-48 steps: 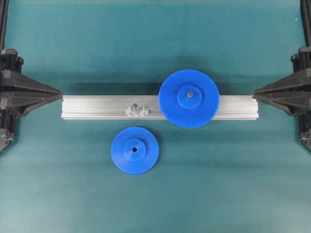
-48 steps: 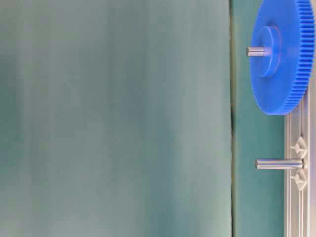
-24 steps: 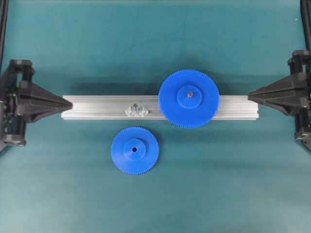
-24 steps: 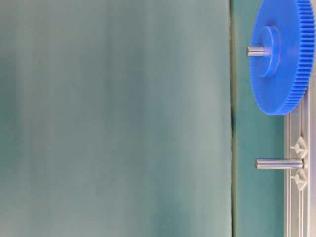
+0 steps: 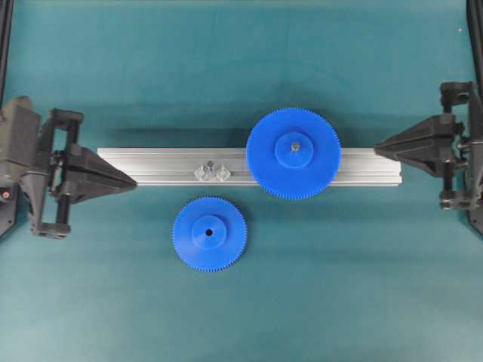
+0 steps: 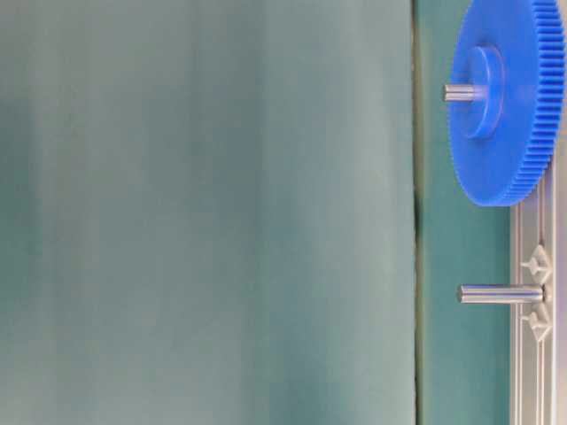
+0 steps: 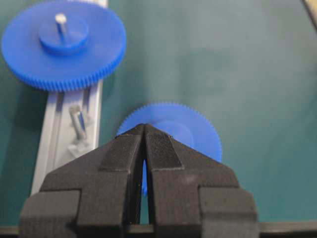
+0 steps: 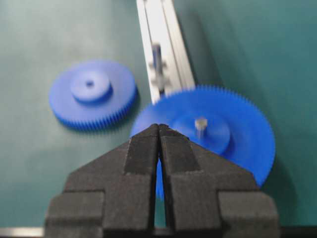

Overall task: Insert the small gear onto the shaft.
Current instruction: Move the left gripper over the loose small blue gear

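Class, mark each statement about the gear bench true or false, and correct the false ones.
1. The small gear sits on the shaft. False: it lies flat on the mat, beside the rail.
2. The large gear is mounted on a pin. True.
3. The left gripper is wide open. False: it is shut and empty.
4. The right gripper is shut. True.
5. The shaft stands bare. True.

Two blue gears (image 5: 209, 234), two pins (image 6: 500, 294), one rail (image 5: 166, 166)
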